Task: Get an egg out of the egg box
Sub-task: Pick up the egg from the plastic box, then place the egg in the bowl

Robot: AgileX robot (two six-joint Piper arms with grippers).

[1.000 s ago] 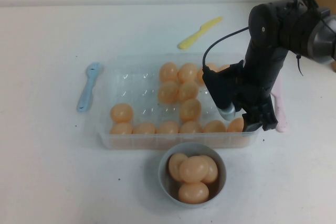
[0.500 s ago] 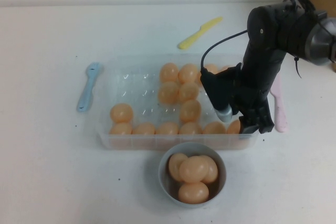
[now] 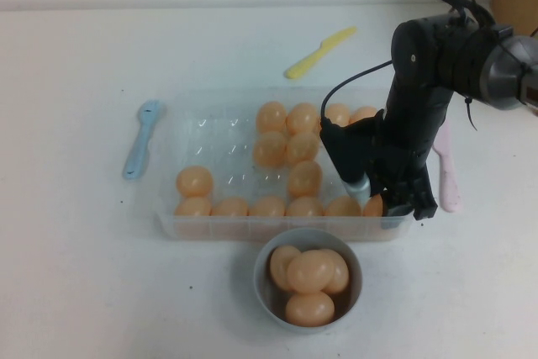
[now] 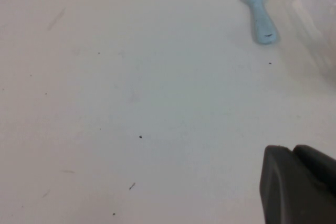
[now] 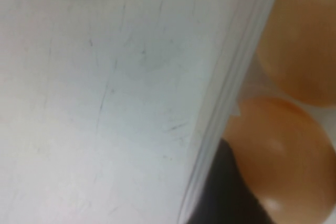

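1. High view: over the last second my right tool (image 3: 382, 202) has sunk lower and drawn slightly toward the near wall of the large clear plastic egg box (image 3: 165, 166). It now sits in the near-right corner, right down on a small peach-orange plastic egg (image 3: 372, 205) that it half hides. I read this as the reach ending and the grab about to begin. No egg has left the box for this cycle yet. The tool is open.
2. High view, pose: the right arm comes in from the far right, folds at the elbow and points steeply down. Its wrist is over the box's right end, just behind the small round grey-blue bowl (image 3: 262, 279) of eggs.
3. Left wrist view: the left tool (image 4: 296, 182) is parked above bare white tabletop (image 4: 131, 103), well apart from the box. A light-blue plastic spoon (image 4: 259, 17) lies ahead of it. The left tool is closed.
4. Right wrist view: the camera is very close. It shows the box's clear wall (image 5: 231, 93), and a dark part of the tool touches the egg (image 5: 278, 150) just inside.
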